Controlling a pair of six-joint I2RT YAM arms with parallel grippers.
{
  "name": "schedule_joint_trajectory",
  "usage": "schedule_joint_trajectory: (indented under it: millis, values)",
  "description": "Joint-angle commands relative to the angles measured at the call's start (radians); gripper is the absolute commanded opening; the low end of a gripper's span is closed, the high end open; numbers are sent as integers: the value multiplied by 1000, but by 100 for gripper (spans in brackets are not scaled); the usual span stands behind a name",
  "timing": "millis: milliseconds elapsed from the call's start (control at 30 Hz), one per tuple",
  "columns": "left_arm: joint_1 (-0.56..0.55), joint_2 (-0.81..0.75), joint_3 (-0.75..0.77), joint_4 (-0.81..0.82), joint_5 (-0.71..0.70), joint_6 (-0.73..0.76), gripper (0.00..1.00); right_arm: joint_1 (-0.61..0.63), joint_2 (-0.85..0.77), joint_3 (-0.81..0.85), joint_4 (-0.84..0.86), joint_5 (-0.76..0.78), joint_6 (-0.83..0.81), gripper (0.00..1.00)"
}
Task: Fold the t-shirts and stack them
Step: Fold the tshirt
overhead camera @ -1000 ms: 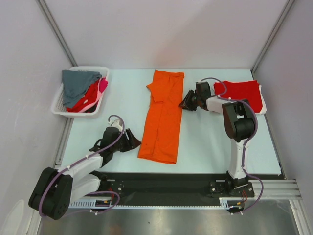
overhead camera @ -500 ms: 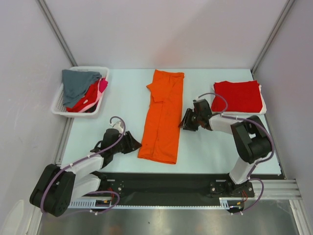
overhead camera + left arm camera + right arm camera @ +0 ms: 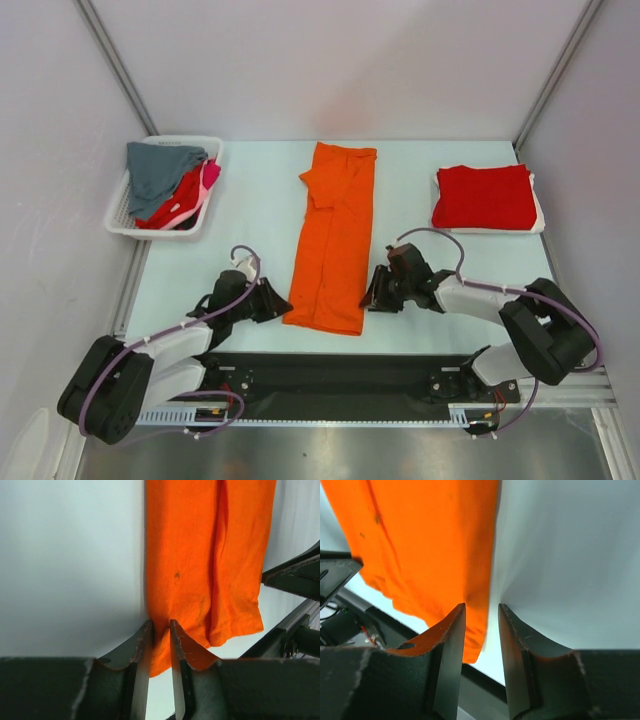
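Flanking the orange tee (image 3: 333, 245), laid 12-to-6: left gripper (image 3: 160, 626) at its 7-o'clock corner, nearly pinching hem, grip unclear; right gripper (image 3: 481, 607) at 5, spread.

Orange tee (image 3: 333, 245): soft matt knit cloth, faintly creased, a few small dark specks. Red tee (image 3: 484, 196): same matt cloth, smooth. Grey tee (image 3: 160, 170): matt cloth, rumpled. Basket (image 3: 118, 218): white plastic mesh. Table (image 3: 250, 220): pale, smooth, matt. Left fingers (image 3: 137, 655): dark matt plastic, scuffed edges. Front rail (image 3: 330, 445): brushed metal, dull sheen.
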Motion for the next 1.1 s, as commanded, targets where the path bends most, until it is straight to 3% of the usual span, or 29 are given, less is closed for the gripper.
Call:
schedule_joint_trajectory:
  millis: [0,267,367,533,600,633,700,767,800,833,933,1067]
  values:
    - [-25,-12,-43,-53,10,-8,27,39,-35,-98,-45,0,70,38]
    - [-32,-18,-20,-116,5,25,27,188,-55,-152,19,48,209,29]
    - [-32,-26,-19,-119,22,25,18,201,-84,-177,-19,83,248,24]
    - [-47,-41,-25,-116,28,25,12,202,-196,-241,-42,104,276,24]
    - [-47,-49,-24,-130,30,25,11,202,-224,-241,-77,124,277,3]
    - [-47,-53,-24,-133,42,25,10,201,-234,-243,-88,130,277,0]
    - [-47,-65,-28,-138,53,24,13,201,-271,-240,-129,166,273,0]
    - [-47,-73,-31,-150,71,16,29,185,-299,-238,-155,167,265,1]
    - [-47,-76,-30,-159,76,15,44,181,-307,-240,-166,163,260,3]
    - [-47,-81,-30,-167,83,18,48,178,-313,-243,-168,160,260,6]
    - [-53,-116,-43,-201,27,10,54,179,-325,-244,-162,164,259,15]
    - [-64,-139,-44,-233,-2,10,48,196,-324,-240,-152,163,260,32]
